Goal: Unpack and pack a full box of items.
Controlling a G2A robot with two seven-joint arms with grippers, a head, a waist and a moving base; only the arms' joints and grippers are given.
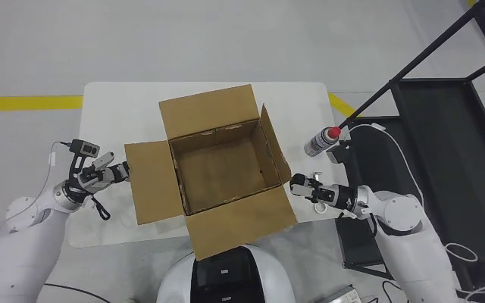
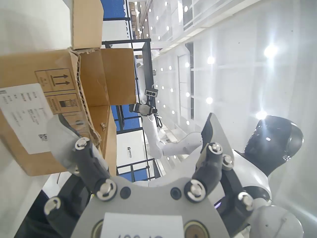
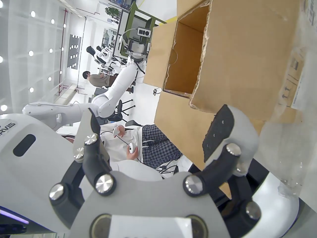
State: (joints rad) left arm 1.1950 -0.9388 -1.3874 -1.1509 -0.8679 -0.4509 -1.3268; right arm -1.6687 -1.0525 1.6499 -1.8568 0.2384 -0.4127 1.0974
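Observation:
A brown cardboard box [image 1: 216, 135] stands open in the middle of the white table [image 1: 121, 106], three flaps folded outward, the right one nearly upright, and its bare bottom showing. My left gripper [image 1: 120, 171] is open beside the outer edge of the box's left flap. In the left wrist view this gripper [image 2: 133, 125] holds nothing, and the labelled box [image 2: 49, 95] lies close to one finger. My right gripper [image 1: 297, 184] is open just off the right flap's near corner. In the right wrist view its fingers [image 3: 220, 130] are spread and empty, with the box [image 3: 247, 50] right in front.
A white spray can with a red cap [image 1: 322, 142] lies on the table right of the box, beyond my right gripper. A black metal rack [image 1: 439, 129] stands off the table's right edge. A yellow floor line [image 1: 38, 101] runs under the table.

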